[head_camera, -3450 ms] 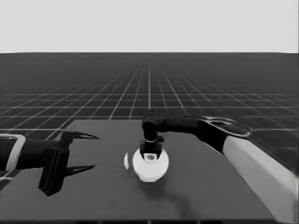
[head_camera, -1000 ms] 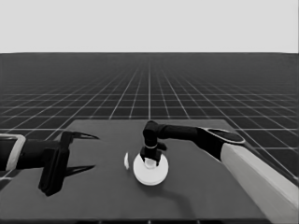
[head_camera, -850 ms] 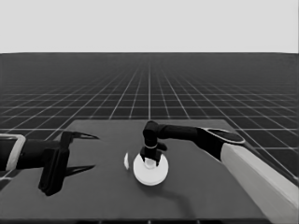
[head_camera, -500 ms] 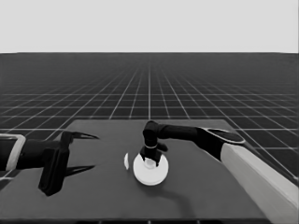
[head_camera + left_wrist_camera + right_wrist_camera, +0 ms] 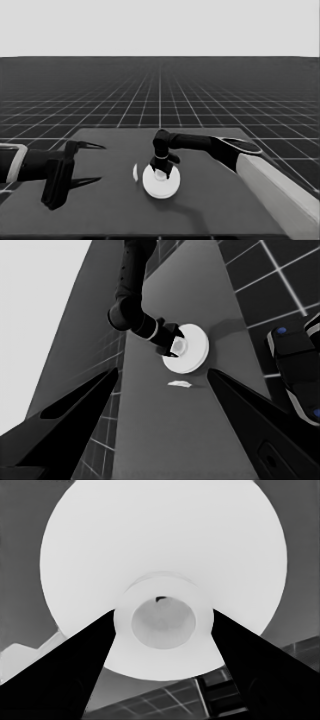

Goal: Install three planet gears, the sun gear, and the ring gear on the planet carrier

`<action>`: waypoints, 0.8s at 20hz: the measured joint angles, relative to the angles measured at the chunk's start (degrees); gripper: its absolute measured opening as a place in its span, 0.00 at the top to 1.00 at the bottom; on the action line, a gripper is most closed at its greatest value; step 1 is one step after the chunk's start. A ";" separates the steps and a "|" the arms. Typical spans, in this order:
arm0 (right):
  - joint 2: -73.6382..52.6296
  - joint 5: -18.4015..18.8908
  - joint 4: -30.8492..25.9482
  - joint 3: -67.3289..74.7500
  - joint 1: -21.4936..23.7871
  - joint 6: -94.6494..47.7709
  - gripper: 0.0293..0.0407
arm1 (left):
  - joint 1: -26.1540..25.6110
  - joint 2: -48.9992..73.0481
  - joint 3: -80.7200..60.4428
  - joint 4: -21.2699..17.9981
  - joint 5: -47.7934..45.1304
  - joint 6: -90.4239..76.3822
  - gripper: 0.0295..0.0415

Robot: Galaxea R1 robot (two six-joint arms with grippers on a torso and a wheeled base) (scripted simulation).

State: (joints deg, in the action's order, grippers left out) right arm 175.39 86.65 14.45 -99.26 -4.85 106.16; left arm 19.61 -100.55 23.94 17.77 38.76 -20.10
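Note:
The larger round part (image 5: 162, 189) lies at the middle of the table, white, with a raised hub. My right gripper (image 5: 161, 173) stands straight over it. In the right wrist view its fingers (image 5: 75, 670) press against both sides of the hub, so the right gripper (image 5: 163, 612) is shut on the larger round part (image 5: 160, 540). The left wrist view shows the same part (image 5: 197, 347) farther off. No planet gears and no smaller round part show; they are hidden or out of view. My left gripper (image 5: 101, 162) waits open over the table's left end, holding nothing.
A thin white piece (image 5: 135, 172) lies just left of the larger round part, also seen as a thin white piece (image 5: 179, 384) in the left wrist view. Dark machinery with blue lights (image 5: 295, 370) stands past the table's edge.
Since 3.5 s ago the right gripper and the larger round part have shifted slightly nearer and lower, and the arm's elbow has dropped. Over the last second nothing has moved.

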 joint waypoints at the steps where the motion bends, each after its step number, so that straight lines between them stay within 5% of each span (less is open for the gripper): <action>1: 0.01 0.00 0.00 0.00 0.02 0.30 0.29 | 0.00 0.00 0.00 0.00 0.00 0.00 0.25; 3: 0.01 -0.01 0.01 0.00 0.06 0.58 0.20 | 0.00 0.00 0.00 0.00 0.00 0.00 0.25; 10: 0.01 -0.01 0.01 0.00 0.08 0.72 0.19 | 0.00 0.00 0.00 0.00 0.00 0.00 0.25; 12: -0.48 1.38 -3.27 2.34 4.19 -17.27 0.18 | 0.00 0.00 0.00 0.00 0.00 0.00 0.25; 16: -0.62 1.60 -5.02 2.98 6.28 -26.16 0.19 | 0.00 0.00 0.00 0.00 0.00 0.00 0.25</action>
State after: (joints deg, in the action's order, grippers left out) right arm 174.77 88.24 9.44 -96.28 1.43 79.99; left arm 19.61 -100.55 23.94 17.77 38.76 -20.10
